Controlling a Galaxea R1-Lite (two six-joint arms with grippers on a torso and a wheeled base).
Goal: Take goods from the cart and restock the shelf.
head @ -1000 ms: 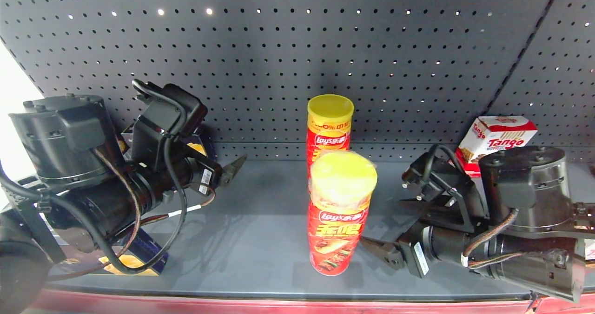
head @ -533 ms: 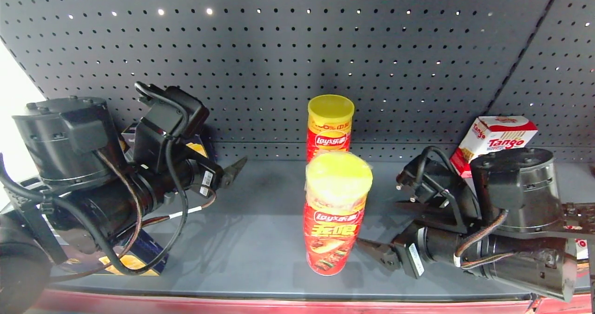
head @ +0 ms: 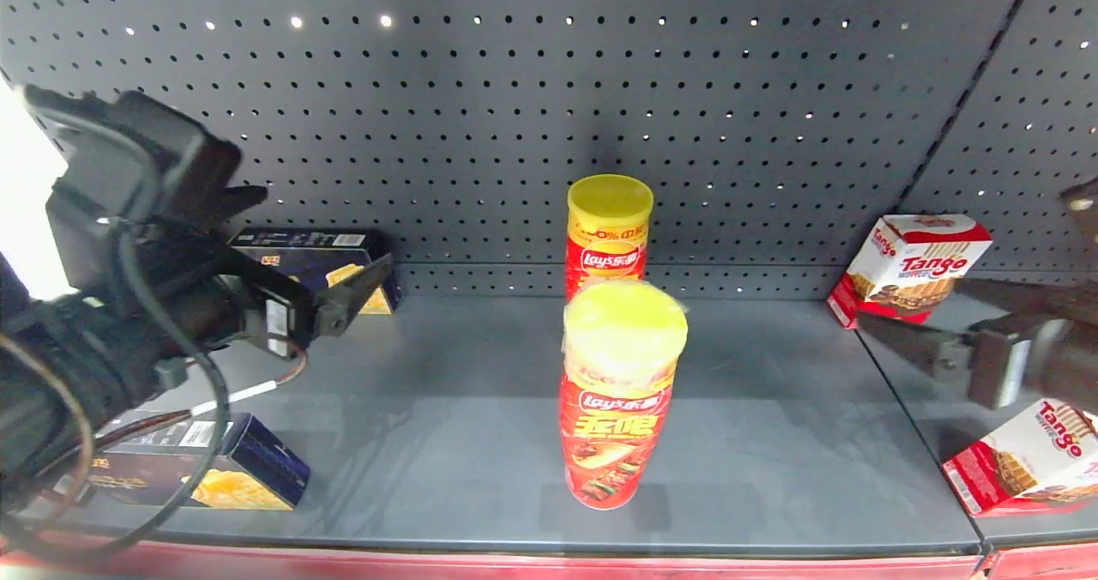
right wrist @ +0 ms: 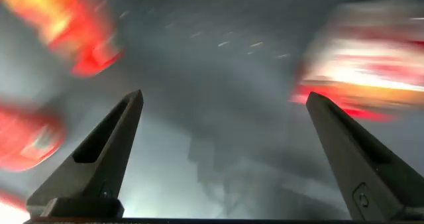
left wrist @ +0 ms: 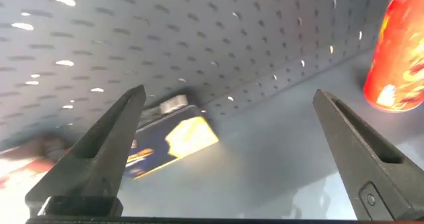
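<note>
Hidden: the lower part of the back chip can [head: 607,228] sits behind the front chip can [head: 622,400], so whether the two touch cannot be told
Cut off: the front wafer box [head: 1025,464] runs out of the head view at the right, and the front blue box [head: 232,468] lies partly behind the left arm's cables
Hard to make out: the red shapes ahead of the right claw [right wrist: 224,97] in its wrist view
Chip cans: two, both upright with yellow lids, mid-shelf [head: 480,443], one straight behind the other, the front one near the shelf's front edge
Blue boxes: two, on the left; the back blue box [head: 343,254] is against the pegboard wall [head: 515,91]
Wafer boxes: two, on the right; the back wafer box [head: 913,258] is tilted by the wall
Left claw [left wrist: 228,98]: fingers wide apart, nothing between them, well left of the cans
Right claw: fingers wide apart, holding nothing, well right of the cans
</note>
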